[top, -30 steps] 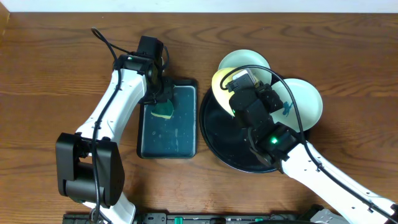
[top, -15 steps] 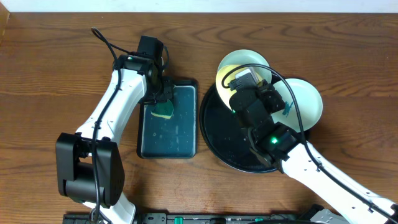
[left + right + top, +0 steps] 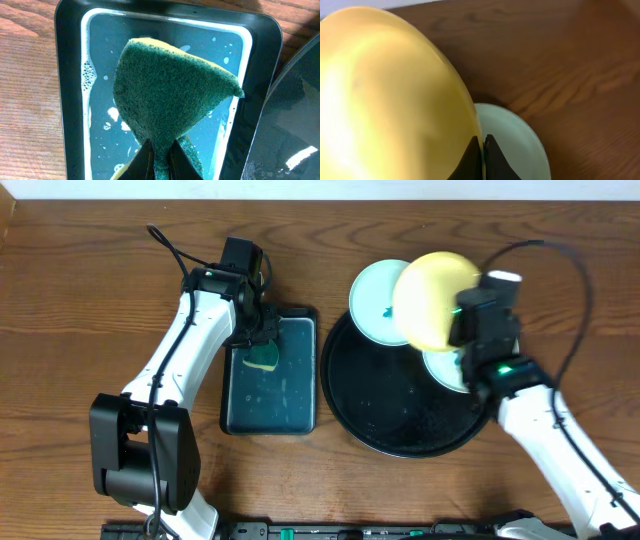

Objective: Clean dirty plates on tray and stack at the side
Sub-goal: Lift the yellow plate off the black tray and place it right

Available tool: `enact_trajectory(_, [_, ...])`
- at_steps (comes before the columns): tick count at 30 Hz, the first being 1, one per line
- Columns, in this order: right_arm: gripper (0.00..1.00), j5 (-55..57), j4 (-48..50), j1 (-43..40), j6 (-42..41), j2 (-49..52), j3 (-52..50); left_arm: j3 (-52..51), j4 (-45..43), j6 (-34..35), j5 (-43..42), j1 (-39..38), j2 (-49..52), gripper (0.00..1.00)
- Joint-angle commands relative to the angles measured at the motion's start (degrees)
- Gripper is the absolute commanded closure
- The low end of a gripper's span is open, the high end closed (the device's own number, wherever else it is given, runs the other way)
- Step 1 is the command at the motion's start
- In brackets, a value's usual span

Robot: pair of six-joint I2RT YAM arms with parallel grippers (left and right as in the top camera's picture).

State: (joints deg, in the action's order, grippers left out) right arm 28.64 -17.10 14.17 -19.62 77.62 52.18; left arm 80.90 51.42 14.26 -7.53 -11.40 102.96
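I'm pinching the yellow plate [image 3: 430,300] by its rim in my right tool [image 3: 482,145], carrying it off to the right; my left tool [image 3: 159,157] is gripping the sponge [image 3: 170,85], ready.

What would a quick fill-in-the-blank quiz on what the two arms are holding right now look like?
1. The right gripper is shut on the rim of the pale ____ plate.
2. The left gripper pinches a green ____ over the rectangular tray.
3. Counting the held one, the overhead view shows ____ plates.
Missing words: yellow; sponge; three.
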Motion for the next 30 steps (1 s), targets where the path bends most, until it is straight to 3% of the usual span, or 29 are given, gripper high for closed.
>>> enact_trajectory(1, [0.99, -11.76, 0.44, -9.6, -6.4, 0.28, 1.05, -0.24, 0.15, -0.92, 0.0, 0.17, 0.02, 0.92])
enact_trajectory(9, [0.99, -21.2, -0.52, -30.29, -9.31, 0.31, 1.05, -0.24, 0.13, -0.92, 0.0, 0.17, 0.02, 0.92])
enact_trajectory(16, [0.99, -20.94, -6.01, -41.48, -9.33, 2.01, 1.03, -0.24, 0.15, -0.92, 0.0, 0.17, 0.02, 0.92])
enact_trajectory(21, [0.99, -20.96, -9.57, -45.53, -9.31, 7.02, 1.03, -0.24, 0.15, -0.92, 0.0, 0.17, 0.02, 0.93])
enact_trajectory(30, [0.99, -23.37, -9.31, -45.18, -9.05, 14.99, 1.03, -0.24, 0.17, -0.92, 0.0, 0.17, 0.02, 0.93])
